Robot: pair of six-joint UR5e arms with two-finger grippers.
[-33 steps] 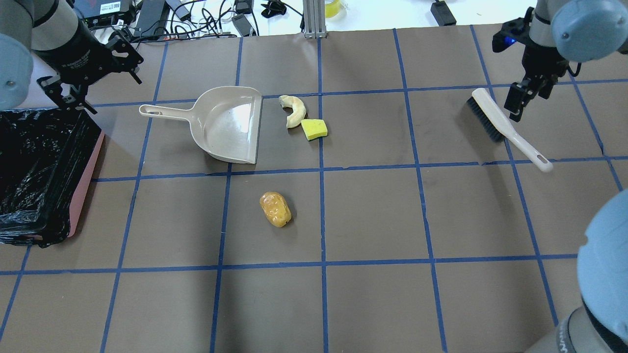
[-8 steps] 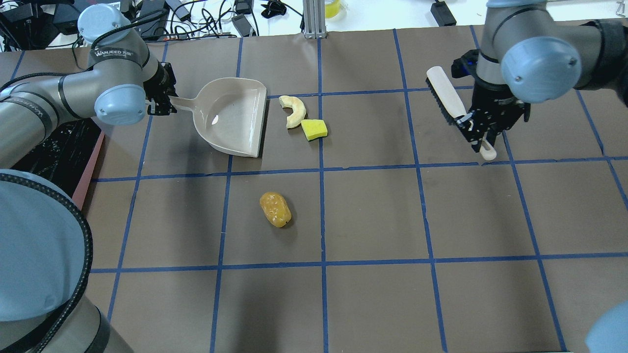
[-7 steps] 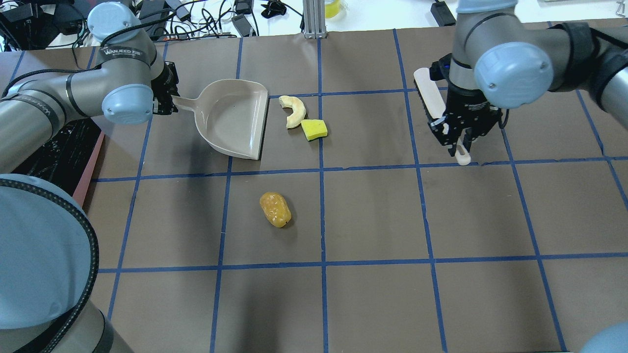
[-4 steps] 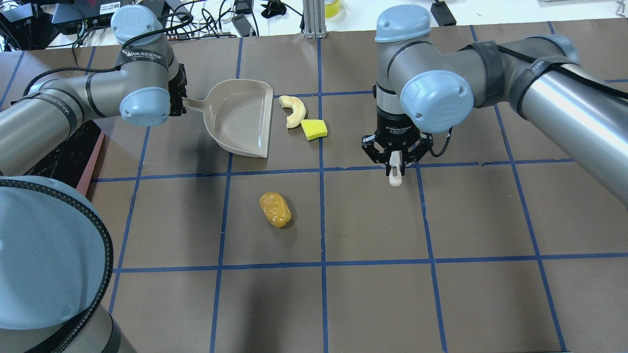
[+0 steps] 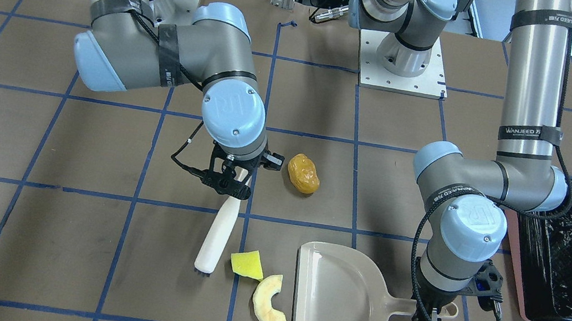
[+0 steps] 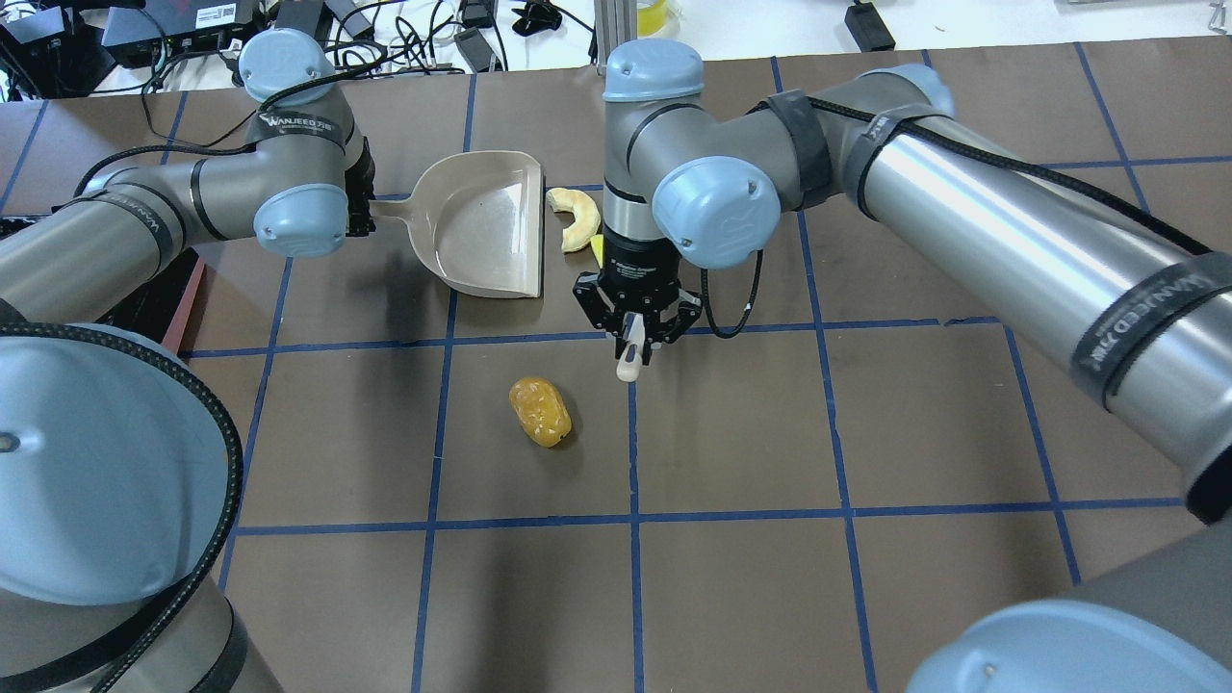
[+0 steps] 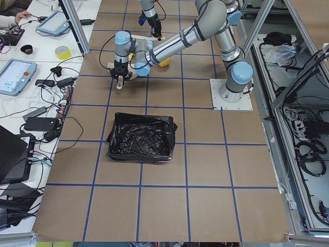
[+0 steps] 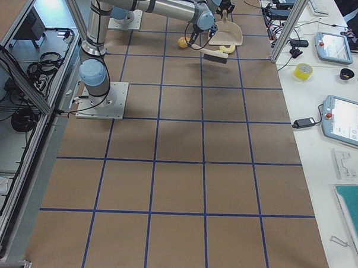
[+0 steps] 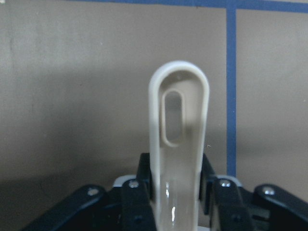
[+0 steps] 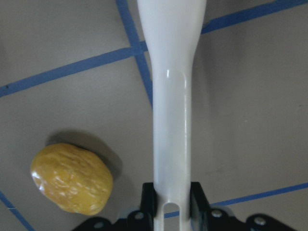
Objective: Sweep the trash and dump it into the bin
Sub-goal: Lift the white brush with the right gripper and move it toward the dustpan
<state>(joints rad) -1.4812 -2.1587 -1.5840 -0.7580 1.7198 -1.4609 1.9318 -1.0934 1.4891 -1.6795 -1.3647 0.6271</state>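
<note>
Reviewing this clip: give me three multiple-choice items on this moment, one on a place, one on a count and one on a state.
1. Where is the crescent slice?
A) on the table beside the dustpan's open edge
B) inside the dustpan
C) on top of the brush

2. How many trash pieces lie on the table?
A) one
B) two
C) three

3. The right gripper is:
A) open and empty
B) shut on the brush handle
C) shut on the dustpan handle

1 A: the front-facing view shows it on the table next to the pan's lip.
2 C: the amber lump, yellow wedge and crescent slice all lie there.
3 B: the right wrist view shows the white handle clamped.
</note>
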